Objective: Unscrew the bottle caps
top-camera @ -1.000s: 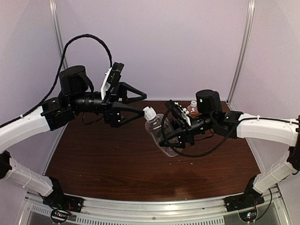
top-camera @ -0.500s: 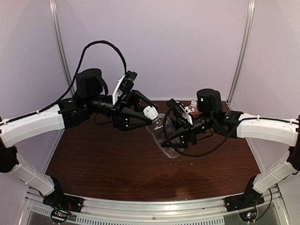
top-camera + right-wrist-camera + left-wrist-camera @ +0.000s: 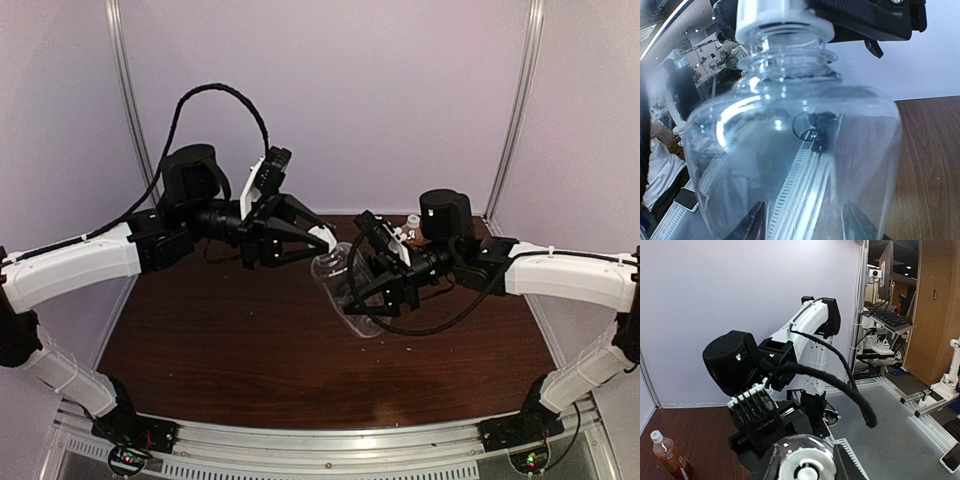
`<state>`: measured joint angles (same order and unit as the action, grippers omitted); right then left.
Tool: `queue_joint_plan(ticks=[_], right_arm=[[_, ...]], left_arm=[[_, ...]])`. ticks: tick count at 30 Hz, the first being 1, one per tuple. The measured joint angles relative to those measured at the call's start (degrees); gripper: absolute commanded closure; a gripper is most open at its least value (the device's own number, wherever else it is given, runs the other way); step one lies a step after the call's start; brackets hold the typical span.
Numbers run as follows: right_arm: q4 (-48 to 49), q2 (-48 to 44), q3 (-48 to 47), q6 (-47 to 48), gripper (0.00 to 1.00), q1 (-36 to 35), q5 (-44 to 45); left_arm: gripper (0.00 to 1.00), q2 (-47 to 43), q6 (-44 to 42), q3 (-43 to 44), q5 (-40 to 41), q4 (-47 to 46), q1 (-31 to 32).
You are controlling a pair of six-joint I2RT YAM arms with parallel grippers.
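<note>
The clear bottle (image 3: 338, 285) hangs tilted above the table, its body held from the right by my right gripper (image 3: 362, 296), which is shut on it. In the right wrist view the clear bottle (image 3: 790, 150) fills the frame, my right gripper (image 3: 802, 225) clamped on its sides. My left gripper (image 3: 322, 240) is shut on its white bottle cap (image 3: 320, 237). From the left wrist the bottle cap (image 3: 805, 464) sits squeezed in my left gripper (image 3: 805, 467). The amber bottle (image 3: 670, 457) with its own white cap (image 3: 656, 435) stands on the table behind the right arm.
A dark brown table (image 3: 220, 340) lies under both arms. White walls and metal posts (image 3: 128, 90) close in the back and sides. A black cable (image 3: 215, 95) loops above my left arm.
My left arm has swung right to the clear bottle's top and its jaws have shut on the white cap. The right gripper and bottle have stayed put.
</note>
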<state>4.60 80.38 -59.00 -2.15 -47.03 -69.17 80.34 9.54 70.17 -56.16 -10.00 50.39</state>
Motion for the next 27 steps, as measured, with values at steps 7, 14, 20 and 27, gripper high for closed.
queue_joint_plan(ticks=[7,14,20,27], right_arm=[[-0.5,-0.1,-0.2,0.4,0.53,0.1,4.1],[-3.4,-1.0,-1.9,1.2,0.53,0.5,22.2],[-3.4,-1.1,-1.7,2.3,0.54,-0.2,34.4],[-3.2,-1.2,-1.2,2.0,0.54,-0.3,38.0]], left_arm=[[0.81,-0.1,2.9,0.0,4.4,0.1,-0.4],[0.78,-1.4,12.7,0.8,27.2,5.5,0.1],[0.68,-1.2,20.5,1.5,45.7,8.3,4.0],[0.40,0.8,21.7,2.5,49.9,8.1,4.8]])
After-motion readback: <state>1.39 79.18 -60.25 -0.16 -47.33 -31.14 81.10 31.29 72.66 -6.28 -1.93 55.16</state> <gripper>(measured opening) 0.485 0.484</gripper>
